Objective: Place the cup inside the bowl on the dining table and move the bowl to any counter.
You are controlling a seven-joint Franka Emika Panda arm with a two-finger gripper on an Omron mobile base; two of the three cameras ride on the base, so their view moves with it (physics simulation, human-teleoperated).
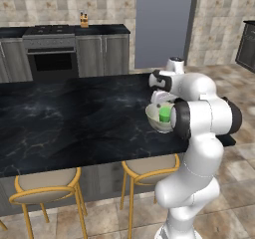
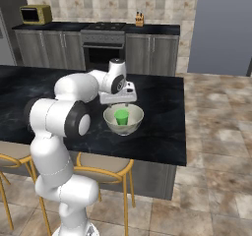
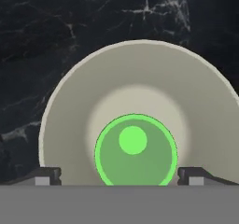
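Your gripper hangs directly over the bowl, fingers spread wide and grasping nothing. The cup stands upright inside the bowl, low centre of the hand view; the bowl sits on the dining table, right of centre in the left base view. The step in hand appears to be taking the cup out of the bowl: lower onto the cup, straddle it, close firmly, lift straight so the bowl stays put. Count: one cup, one bowl, three stools visible.
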